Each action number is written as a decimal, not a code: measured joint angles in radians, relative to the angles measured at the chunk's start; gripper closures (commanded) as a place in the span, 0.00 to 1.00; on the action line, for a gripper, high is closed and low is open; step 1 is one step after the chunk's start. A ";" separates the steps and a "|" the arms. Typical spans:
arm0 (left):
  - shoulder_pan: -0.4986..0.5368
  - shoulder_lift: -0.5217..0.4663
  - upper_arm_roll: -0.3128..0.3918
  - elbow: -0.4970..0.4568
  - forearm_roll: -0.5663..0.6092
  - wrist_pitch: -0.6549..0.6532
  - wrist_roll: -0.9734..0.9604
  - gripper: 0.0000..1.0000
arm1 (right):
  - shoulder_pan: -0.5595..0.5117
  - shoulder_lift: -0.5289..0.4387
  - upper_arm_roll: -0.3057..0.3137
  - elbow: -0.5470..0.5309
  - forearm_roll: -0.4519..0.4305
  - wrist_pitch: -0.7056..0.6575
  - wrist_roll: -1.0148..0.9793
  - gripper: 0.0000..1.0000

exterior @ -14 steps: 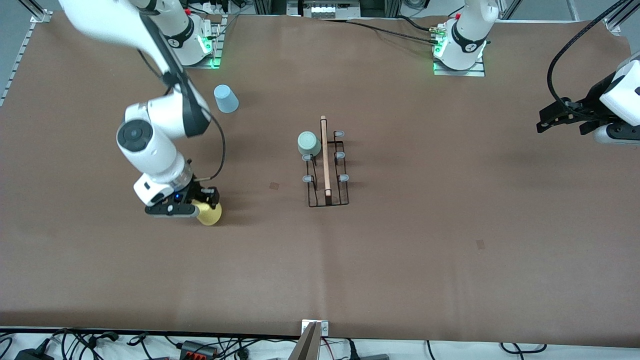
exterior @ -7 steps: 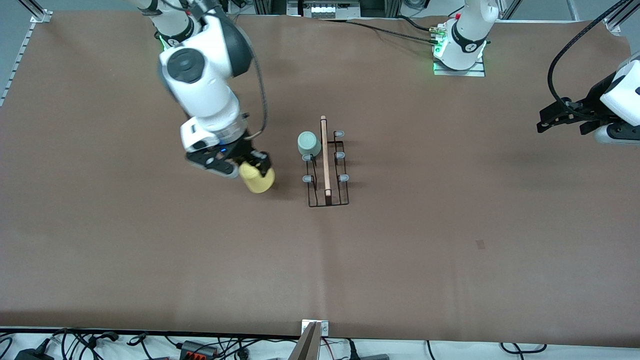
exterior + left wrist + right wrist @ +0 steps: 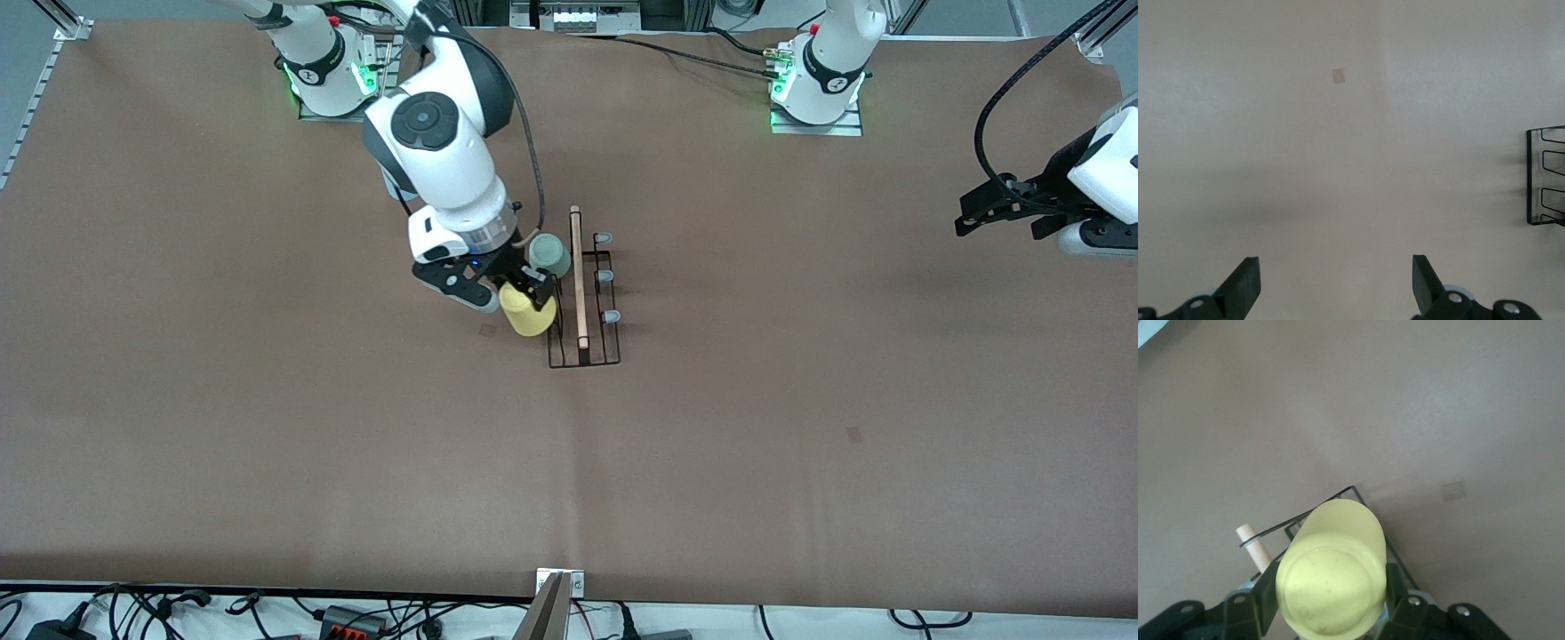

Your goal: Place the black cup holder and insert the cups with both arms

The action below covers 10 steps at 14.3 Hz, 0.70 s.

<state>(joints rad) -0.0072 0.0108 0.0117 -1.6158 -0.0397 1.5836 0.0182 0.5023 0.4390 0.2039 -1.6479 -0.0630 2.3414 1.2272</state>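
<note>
R gripper (image 3: 526,286) clamps yellow cup (image 3: 528,313) over black cup holder (image 3: 582,356)'s edge toward R arm's end; pegs there hidden. Mint cup (image 3: 550,255) sits on a peg, partly covered. Blue cup partly visible behind R arm. L gripper (image 3: 1336,288) waits, fingers wide, over bare table (image 3: 800,400).

Right gripper (image 3: 524,286) and yellow cup (image 3: 529,316) cover the black cup holder (image 3: 582,347) pegs on the right arm's side. Mint cup (image 3: 553,255) partly hidden at gripper's 1 o'clock. Blue cup partly seen behind right arm. Left arm (image 3: 1098,191) cut off by frame edge.
</note>
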 measured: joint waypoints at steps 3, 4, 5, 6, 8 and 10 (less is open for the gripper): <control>0.000 0.000 0.000 0.000 0.000 0.000 0.000 0.00 | 0.009 0.024 0.000 0.004 -0.001 0.010 0.002 0.85; 0.000 0.000 0.000 0.000 0.000 0.000 0.000 0.00 | 0.011 0.029 0.000 0.004 -0.001 0.010 0.000 0.83; 0.000 0.000 0.000 0.000 0.000 0.000 0.000 0.00 | 0.014 0.033 0.000 0.004 -0.001 0.010 -0.003 0.57; 0.000 0.000 0.000 0.000 0.000 0.000 0.000 0.00 | 0.015 0.036 0.000 0.005 -0.001 0.010 -0.004 0.08; 0.000 0.000 0.000 0.000 0.000 0.000 0.000 0.00 | 0.016 0.040 0.000 0.006 -0.003 0.010 -0.006 0.00; 0.000 0.000 0.000 0.000 0.000 0.000 0.000 0.00 | 0.016 0.038 -0.004 0.011 -0.006 0.002 -0.037 0.00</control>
<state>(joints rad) -0.0071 0.0108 0.0117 -1.6158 -0.0397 1.5835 0.0182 0.5181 0.4768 0.2000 -1.6369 -0.0687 2.3430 1.1902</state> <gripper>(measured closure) 0.000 0.101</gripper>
